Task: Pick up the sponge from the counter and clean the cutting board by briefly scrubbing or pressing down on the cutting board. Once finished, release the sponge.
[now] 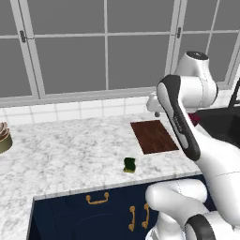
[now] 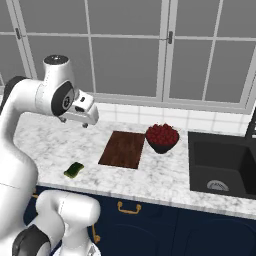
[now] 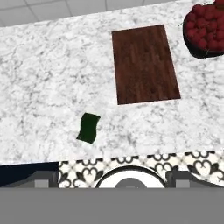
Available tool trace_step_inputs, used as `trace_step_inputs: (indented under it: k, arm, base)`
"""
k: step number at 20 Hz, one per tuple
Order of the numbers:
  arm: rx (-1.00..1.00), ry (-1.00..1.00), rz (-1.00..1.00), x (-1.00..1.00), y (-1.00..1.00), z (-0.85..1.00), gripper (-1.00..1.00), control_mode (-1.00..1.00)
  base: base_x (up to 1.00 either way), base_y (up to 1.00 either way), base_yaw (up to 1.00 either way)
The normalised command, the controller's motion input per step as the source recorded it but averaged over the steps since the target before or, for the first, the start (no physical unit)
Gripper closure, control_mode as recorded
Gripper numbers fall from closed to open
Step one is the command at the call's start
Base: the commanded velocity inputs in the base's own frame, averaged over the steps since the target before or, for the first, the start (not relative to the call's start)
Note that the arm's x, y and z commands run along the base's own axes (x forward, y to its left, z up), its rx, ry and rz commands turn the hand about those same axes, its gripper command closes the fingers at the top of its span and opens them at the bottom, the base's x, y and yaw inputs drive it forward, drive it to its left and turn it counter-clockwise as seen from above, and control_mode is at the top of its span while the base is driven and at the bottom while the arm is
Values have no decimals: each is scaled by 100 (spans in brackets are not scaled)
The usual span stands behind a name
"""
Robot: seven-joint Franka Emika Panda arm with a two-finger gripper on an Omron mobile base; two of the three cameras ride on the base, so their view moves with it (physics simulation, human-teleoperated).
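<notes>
The sponge (image 1: 130, 165) (image 2: 74, 170) (image 3: 89, 127), small with a dark green top and yellow underside, lies on the white marble counter (image 1: 70, 150) (image 2: 165, 175) (image 3: 43, 87) near its front edge. The dark reddish-brown cutting board (image 1: 153, 136) (image 2: 123, 149) (image 3: 144, 63) lies flat, behind and to the right of the sponge. My gripper (image 2: 75, 122) (image 3: 112, 177) hangs high above the counter, over the stretch left of the board, pointing down. Its fingers stand wide apart and hold nothing. In the left base view my own arm hides most of the hand.
A dark bowl of red fruit (image 2: 162, 136) (image 3: 205, 28) sits just right of the board. Beyond it is a black sink (image 2: 220, 162) (image 1: 220, 124). A round container (image 1: 3, 138) stands at the far left. Windows and a tiled wall back the counter; navy cabinets (image 1: 108, 211) lie below.
</notes>
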Motion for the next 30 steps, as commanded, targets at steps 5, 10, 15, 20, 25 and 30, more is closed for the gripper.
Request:
trace_step_inputs:
  k: [5,10,15,20,25,30]
  arm:
    - [-4,-5,-45,-67,54,-55,-100,-100]
    - [-3,12,-12,4,57,-43,-100,-100]
    - [0,5,0,18,50,-53,-100,-100]
    - [1,18,7,31,6,-56,-100,-100]
    - [0,8,6,33,0,-43,-100,-100]
    - [0,3,6,41,0,-44,-100,-100]
  base:
    - [0,0,0]
    - [0,0,0]
    - [0,0,0]
    - [0,0,0]
    - [0,0,0]
    - [0,0,0]
